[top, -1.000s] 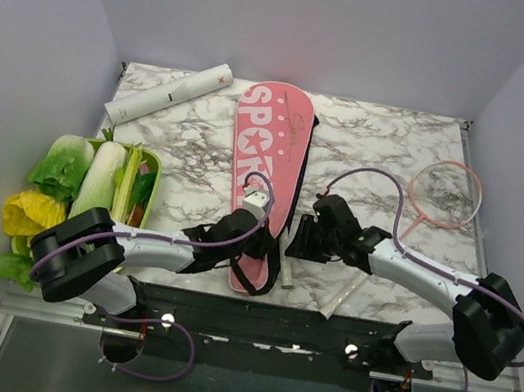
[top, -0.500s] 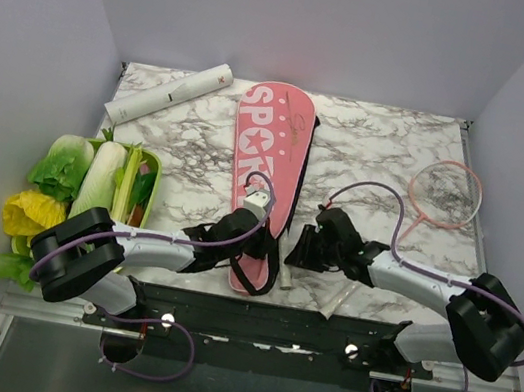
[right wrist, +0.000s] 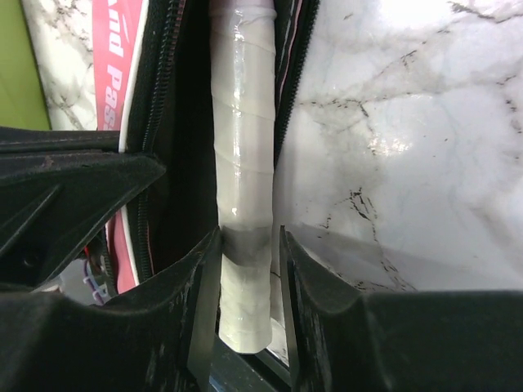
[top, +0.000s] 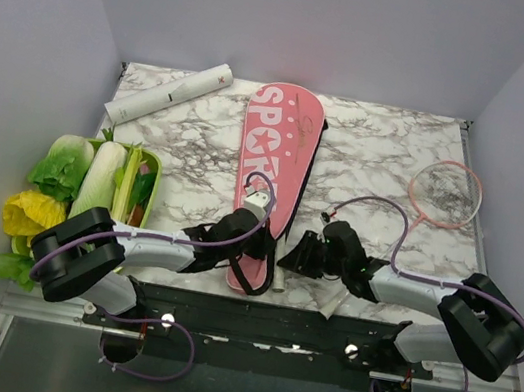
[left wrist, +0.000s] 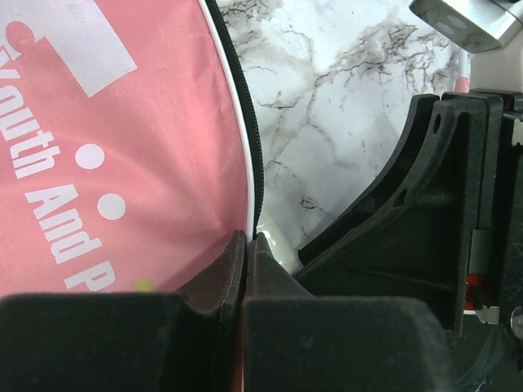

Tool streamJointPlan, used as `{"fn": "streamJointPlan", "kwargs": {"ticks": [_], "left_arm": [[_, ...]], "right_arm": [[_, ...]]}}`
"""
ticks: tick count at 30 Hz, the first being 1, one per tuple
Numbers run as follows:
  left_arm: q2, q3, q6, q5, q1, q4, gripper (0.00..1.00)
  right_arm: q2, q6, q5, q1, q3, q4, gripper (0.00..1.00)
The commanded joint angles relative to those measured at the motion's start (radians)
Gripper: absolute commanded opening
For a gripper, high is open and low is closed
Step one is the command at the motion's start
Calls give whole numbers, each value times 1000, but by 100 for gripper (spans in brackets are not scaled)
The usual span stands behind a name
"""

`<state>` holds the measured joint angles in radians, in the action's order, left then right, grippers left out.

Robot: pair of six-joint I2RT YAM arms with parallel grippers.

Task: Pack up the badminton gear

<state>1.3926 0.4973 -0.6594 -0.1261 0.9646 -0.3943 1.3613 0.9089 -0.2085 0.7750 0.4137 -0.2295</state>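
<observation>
The cover [top: 278,148] lies mid-table, long axis running 12 to 6, pink with white lettering, open along its 3 o'clock edge. The left gripper [left wrist: 246,245] pinches that edge at the 6 o'clock end. The handle [right wrist: 243,147], pale and tape-wrapped, lies parallel inside the opening. It runs toward 12 from the right gripper [right wrist: 247,241], whose open fingers straddle it.

The pale racket handle [right wrist: 243,122] runs off the top edge of the right wrist view, the rest of the racket concealed inside the pink cover [top: 276,143], its lettering cropped to fragments in the left wrist view.
</observation>
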Motion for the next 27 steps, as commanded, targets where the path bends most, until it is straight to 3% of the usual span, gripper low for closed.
{"fn": "streamJointPlan", "kwargs": {"ticks": [1, 17, 27], "left_arm": [[8, -9, -11, 39, 10, -48, 0], [-12, -25, -34, 39, 10, -54, 0], [-32, -51, -57, 37, 8, -104, 0]], "right_arm": [[-14, 53, -55, 6, -42, -113, 41], [71, 156, -114, 17, -44, -356, 34], [165, 212, -120, 67, -62, -654, 33]]}}
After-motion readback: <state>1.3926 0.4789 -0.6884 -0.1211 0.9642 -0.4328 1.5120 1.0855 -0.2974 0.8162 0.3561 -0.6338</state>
